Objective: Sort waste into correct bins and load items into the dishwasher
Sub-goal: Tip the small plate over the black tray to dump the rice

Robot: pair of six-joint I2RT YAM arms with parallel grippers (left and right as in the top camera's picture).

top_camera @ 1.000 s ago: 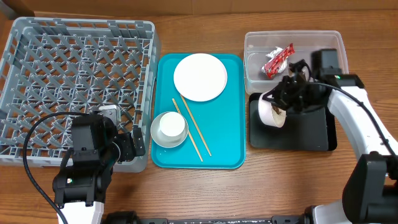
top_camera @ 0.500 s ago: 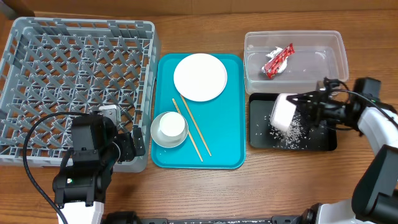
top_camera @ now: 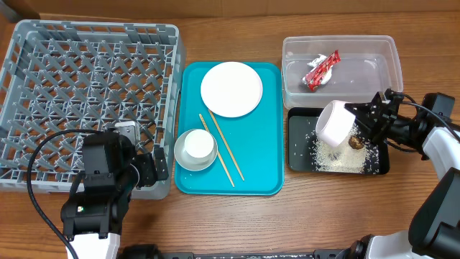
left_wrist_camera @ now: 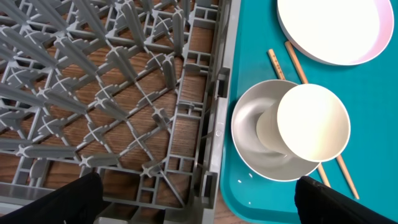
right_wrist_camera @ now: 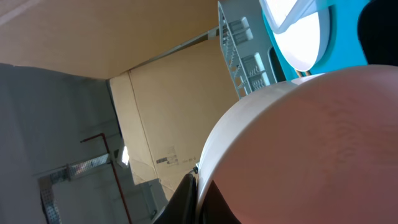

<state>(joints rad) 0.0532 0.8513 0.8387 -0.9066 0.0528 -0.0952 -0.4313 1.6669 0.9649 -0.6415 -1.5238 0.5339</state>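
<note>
My right gripper (top_camera: 357, 124) is shut on the rim of the small pinkish-white dish (top_camera: 334, 123), held tipped on its side over the black tray (top_camera: 298, 164). White rice grains (top_camera: 332, 159) and the brown food lump (top_camera: 355, 142) lie in that tray. In the right wrist view the dish (right_wrist_camera: 311, 149) fills the lower right of the frame, with my right gripper (right_wrist_camera: 200, 198) pinching its edge. The red-and-white wrapper (top_camera: 321, 70) lies in the clear tub (top_camera: 388, 54). My left gripper (left_wrist_camera: 199, 208) is open and empty over the dish rack's (top_camera: 86, 93) front right corner.
The teal tray (top_camera: 262, 169) holds the white plate (top_camera: 231, 88), the grey bowl (top_camera: 181, 162) with the white cup (top_camera: 197, 144) in it, and the chopsticks (top_camera: 226, 155). The left wrist view shows the bowl (left_wrist_camera: 249, 124), cup (left_wrist_camera: 313, 121) and rack (left_wrist_camera: 124, 81).
My right gripper swung the dish over the black tray and tipped it. Rice spilled out into the tray, then the brown lump dropped in. The left arm has not moved.
</note>
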